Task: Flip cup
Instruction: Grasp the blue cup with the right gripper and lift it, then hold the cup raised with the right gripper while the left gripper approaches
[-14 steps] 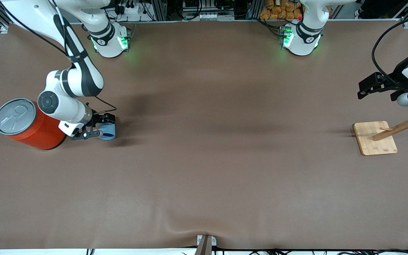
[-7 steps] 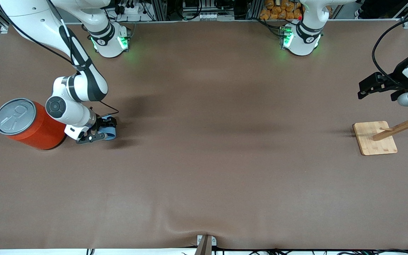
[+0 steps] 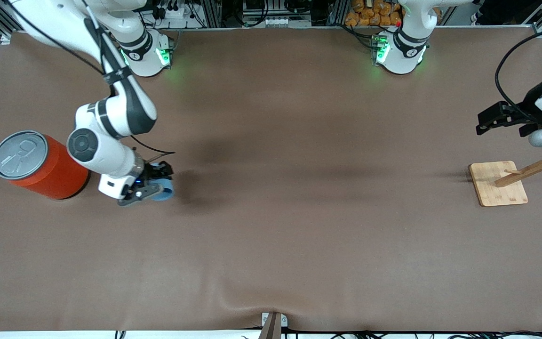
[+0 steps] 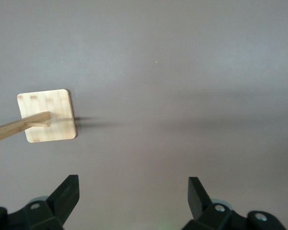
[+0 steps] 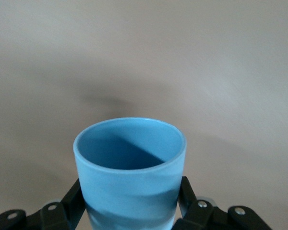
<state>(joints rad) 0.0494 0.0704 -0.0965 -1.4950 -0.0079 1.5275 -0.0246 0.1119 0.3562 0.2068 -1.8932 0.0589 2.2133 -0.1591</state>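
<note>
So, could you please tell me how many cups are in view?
1: the cup, clamped in the right gripper, beside the orange-red can toward the right arm's end of the table. None appears hidden.

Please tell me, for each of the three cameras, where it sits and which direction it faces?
Front view: high across the table, facing both bases; right gripper holds the cup beside the can.
Left wrist view: on the waiting left arm, looking down past its open left gripper at the wooden stand.
Right wrist view: looks into the cup.
Shared: cup, stand.

A brown table bears an orange-red can and wooden stand.
</note>
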